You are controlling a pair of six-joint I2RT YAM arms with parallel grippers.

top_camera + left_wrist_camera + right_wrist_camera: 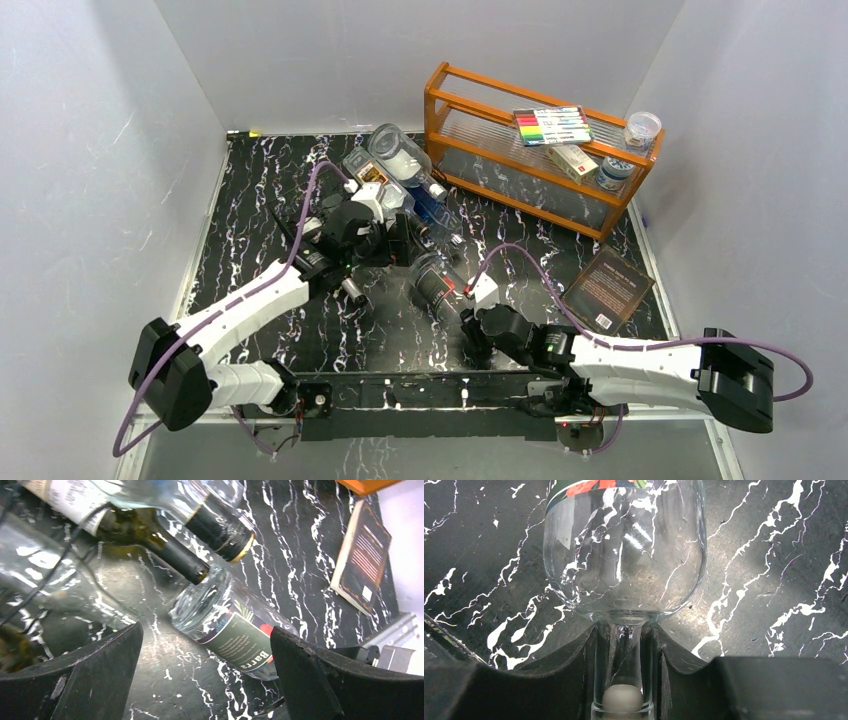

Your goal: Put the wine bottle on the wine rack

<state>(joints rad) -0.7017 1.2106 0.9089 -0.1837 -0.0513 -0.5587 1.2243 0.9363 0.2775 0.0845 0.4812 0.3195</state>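
The right gripper (624, 647) is clamping the neck of a clear wine bottle (624, 555) lying on the black marble table (774, 555), beside other bottles (220, 530). The left gripper (206, 650) is hovering nearby, fingers spread wide.

The wine bottle (624, 555) runs off the right wrist view's top edge (only a sliver of label shows). The left wrist view's top edge crops the bodies of two dark-necked bottles (220, 530).

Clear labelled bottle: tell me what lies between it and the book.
Nothing but bare marbled table lies between the clear bottle and the book; the left wrist view shows that stretch plainly.
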